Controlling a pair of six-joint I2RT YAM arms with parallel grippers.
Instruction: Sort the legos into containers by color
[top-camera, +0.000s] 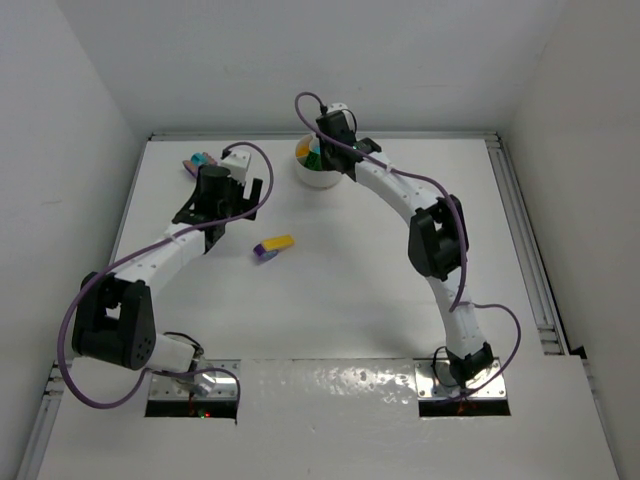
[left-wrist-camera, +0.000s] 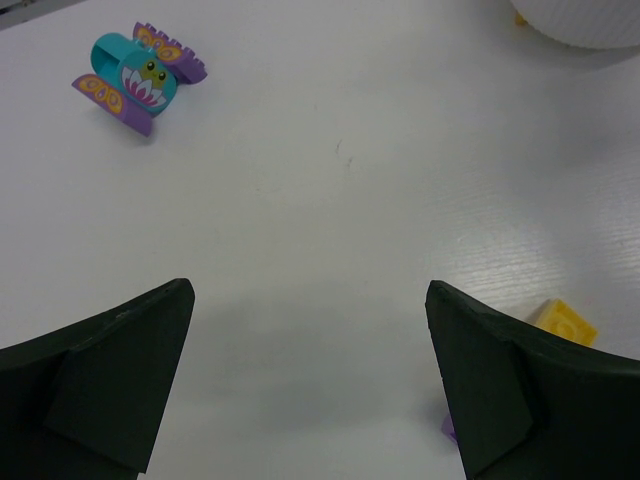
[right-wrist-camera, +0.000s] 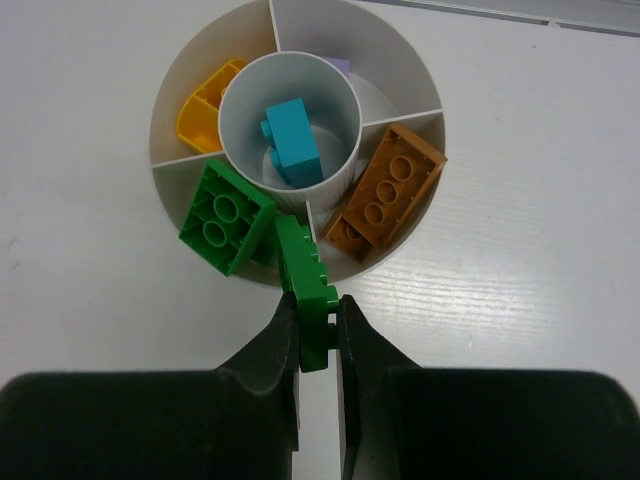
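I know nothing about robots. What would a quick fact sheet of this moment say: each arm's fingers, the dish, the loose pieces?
Right fingers: shut on a green lego, over the rim of the dish by the green section
Left fingers: wide open, empty
Dish: round, white, central well ringed by sections
In dish: teal lego in the well; second green lego, yellow lego, orange lego in separate sections
Loose on table: yellow-and-purple piece; teal-and-purple piece

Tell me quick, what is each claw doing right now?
The left claw is open and holds nothing.
The right claw is closed on a green brick.
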